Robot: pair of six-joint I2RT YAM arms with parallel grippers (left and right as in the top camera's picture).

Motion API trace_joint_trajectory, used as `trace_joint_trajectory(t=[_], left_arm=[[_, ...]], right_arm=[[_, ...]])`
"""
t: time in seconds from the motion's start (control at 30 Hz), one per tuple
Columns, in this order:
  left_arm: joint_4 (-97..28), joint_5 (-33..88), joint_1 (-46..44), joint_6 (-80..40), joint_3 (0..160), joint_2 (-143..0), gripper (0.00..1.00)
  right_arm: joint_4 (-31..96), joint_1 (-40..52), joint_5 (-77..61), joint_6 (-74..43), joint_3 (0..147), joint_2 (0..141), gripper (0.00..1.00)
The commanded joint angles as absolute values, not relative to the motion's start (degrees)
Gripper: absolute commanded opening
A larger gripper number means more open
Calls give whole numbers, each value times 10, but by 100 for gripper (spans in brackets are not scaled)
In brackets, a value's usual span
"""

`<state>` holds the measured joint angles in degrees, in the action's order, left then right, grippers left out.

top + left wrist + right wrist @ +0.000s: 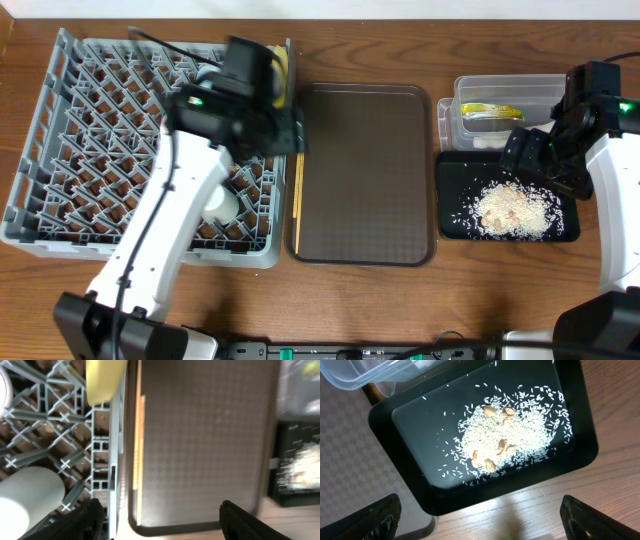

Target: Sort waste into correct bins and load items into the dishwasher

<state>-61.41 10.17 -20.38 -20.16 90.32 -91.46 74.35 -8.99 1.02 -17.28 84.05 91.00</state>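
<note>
Most was found done: food scraps (510, 440) in the black tray (415, 440) at the table's (400, 50) right edge, wrapper (490, 111) in the clear tub (545, 95), yellow plate (102, 380) in the dish rack (60, 150), left edge. Chopsticks (297, 195), along the brown tray's (365, 175) rim, were not yet loaded. Left fingers (82, 522), right fingers (375, 520): apart, empty. Wrapper was shown clearly overhead only.

Grey rack (80, 130): yellow plate (102, 380) upright at edge, white cup (30, 497) inside. Chopsticks (297, 195) just beside rack. Black tray (450, 200): rice scraps (512, 435). Clear tub (505, 88): wrapper (490, 111).

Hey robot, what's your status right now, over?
Left gripper open over brown tray edge. Right gripper open above rice scraps in black tray. Chopsticks on brown tray, nothing blocking.
</note>
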Motion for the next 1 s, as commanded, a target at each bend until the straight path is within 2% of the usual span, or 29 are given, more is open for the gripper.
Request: trace_joint_trajectory(t=[0.0,0.4,0.97], left_arm=[[-597,23,-251,-225,855,-925,77],[-482,18,-330,-269,768,-1007,77],[-418,-11,-332,-323,768,-1138,77]], right_arm=[[744,-101,10,-167,843,898,99],[748,-101,10,-167,843,898,99],[752,-101,10,-167,843,898,99]])
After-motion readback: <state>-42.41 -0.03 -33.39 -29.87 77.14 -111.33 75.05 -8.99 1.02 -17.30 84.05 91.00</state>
